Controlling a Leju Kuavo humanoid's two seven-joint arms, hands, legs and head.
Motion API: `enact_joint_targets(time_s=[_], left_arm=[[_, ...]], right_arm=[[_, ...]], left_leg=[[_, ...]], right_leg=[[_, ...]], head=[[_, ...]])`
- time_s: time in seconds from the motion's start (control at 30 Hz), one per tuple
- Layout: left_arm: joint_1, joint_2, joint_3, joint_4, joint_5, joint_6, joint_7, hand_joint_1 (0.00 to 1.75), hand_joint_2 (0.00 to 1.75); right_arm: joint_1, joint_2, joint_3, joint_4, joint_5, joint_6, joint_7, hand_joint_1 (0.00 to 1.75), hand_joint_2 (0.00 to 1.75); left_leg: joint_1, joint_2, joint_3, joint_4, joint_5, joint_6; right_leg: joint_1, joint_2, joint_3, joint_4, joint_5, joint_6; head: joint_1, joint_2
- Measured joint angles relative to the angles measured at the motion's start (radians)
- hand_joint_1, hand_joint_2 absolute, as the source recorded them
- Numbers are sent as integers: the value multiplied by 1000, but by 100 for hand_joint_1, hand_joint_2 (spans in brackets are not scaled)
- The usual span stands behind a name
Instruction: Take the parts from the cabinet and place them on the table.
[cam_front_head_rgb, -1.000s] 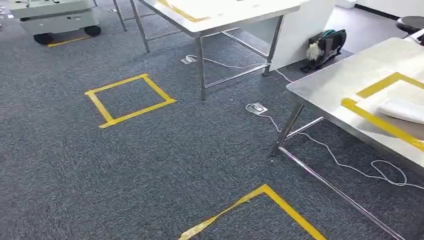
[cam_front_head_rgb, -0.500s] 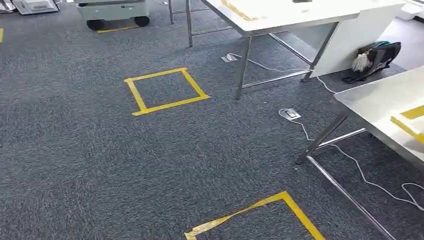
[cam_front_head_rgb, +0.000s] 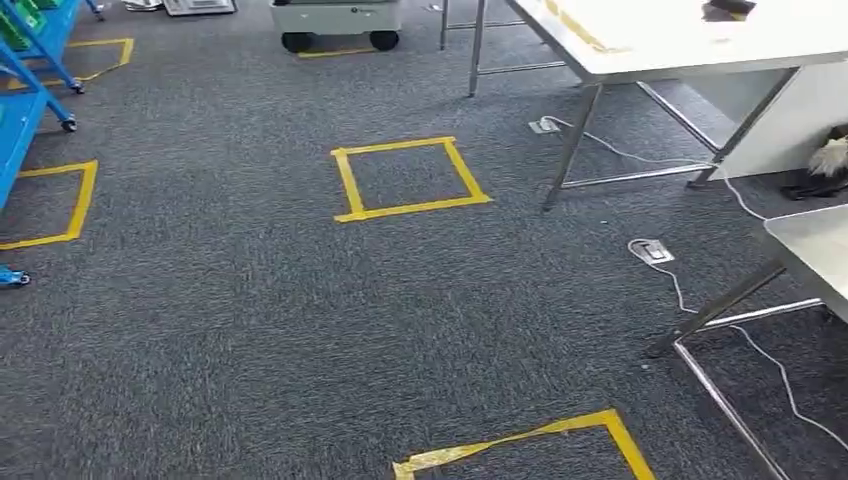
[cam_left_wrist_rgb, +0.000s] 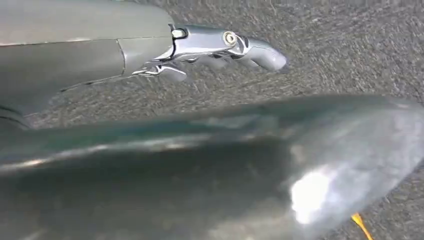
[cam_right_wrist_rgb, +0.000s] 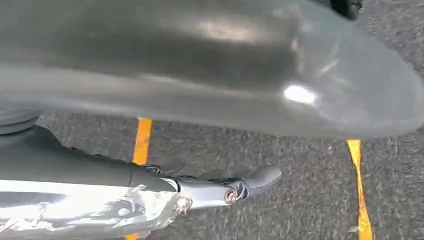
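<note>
Right now I see my left hand (cam_left_wrist_rgb: 220, 47) hanging over grey carpet (cam_front_head_rgb: 250, 320), fingers straight and apart, holding nothing. My right hand (cam_right_wrist_rgb: 225, 187) hangs likewise, empty, above yellow tape (cam_right_wrist_rgb: 142, 140). Well ahead of both hands, off to the left, stands the blue cabinet (cam_front_head_rgb: 25, 95); a table (cam_front_head_rgb: 690, 40) sits ahead right.

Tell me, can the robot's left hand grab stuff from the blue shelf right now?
Probably not. The left hand hangs down over the carpet holding nothing, and the blue shelf stands far off at the head view's left edge, with open carpet between.
</note>
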Motion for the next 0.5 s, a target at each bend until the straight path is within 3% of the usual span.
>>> enact_joint_targets(time_s=[0.03,0.07,0.1,0.17,0.2,0.23,0.3,0.33,0.37,0.4,0.43,0.5], left_arm=[[2,0,0,-2,-4,3,0,0,0],[2,0,0,-3,-4,6,-1,0,0],[0,0,-1,-5,-4,8,-1,0,0],[-3,1,-1,-6,-4,10,-1,0,0],[-2,1,-1,-6,-4,10,-1,0,0],[-1,1,-1,-6,-3,10,-1,0,0],[0,1,-1,-7,0,12,-1,0,0],[1,2,-1,-10,3,12,0,0,0],[1,1,-4,-12,4,11,0,0,0],[-2,2,-8,-16,4,10,0,0,0],[-1,1,-11,-19,4,10,0,0,0],[4,0,-13,-21,3,10,0,0,0]], right_arm=[[-3,0,0,0,2,1,0,0,0],[0,0,0,0,4,2,1,0,0],[2,0,-1,0,7,3,2,0,0],[5,0,0,0,8,4,3,0,0],[5,0,0,0,8,5,3,0,0],[3,0,0,0,9,6,4,0,0],[0,0,0,0,11,7,5,0,0],[0,0,0,0,13,8,6,0,0],[1,-1,0,0,13,8,6,0,0],[3,-2,0,0,14,8,6,0,0],[5,-3,1,0,14,8,6,0,0],[-1,-2,0,0,17,9,6,0,0]], left_leg=[[0,28,-3,14,-9,0],[-4,77,-21,45,-41,-5],[-4,105,-54,112,-86,-11],[1,125,-125,262,-154,-20],[3,129,-146,306,-161,-24],[7,132,-141,299,-143,-29],[13,142,-71,169,-65,-38],[16,169,-23,85,-34,-44],[19,229,14,30,-26,-48],[21,225,17,10,-24,-35],[18,210,11,15,-24,-21],[14,187,6,14,-22,-7]], right_leg=[[-8,-17,5,-14,10,-4],[-7,-27,5,-18,13,-9],[-7,-42,3,-18,14,-11],[-7,-72,1,-17,13,-12],[-8,-87,-2,-17,13,-11],[-11,-101,-7,-17,11,-9],[-17,-127,-2,-17,4,1],[-20,-137,3,-13,0,7],[-16,-144,18,-10,-5,15],[-10,-155,3,10,-18,25],[-11,-165,10,4,-17,30],[-15,-188,32,-4,-16,36]], head=[[0,0],[-3,0],[-8,0],[-6,0],[-6,0],[-6,0],[-7,0],[-7,0],[-10,0],[-14,0],[-2,0],[-2,0]])
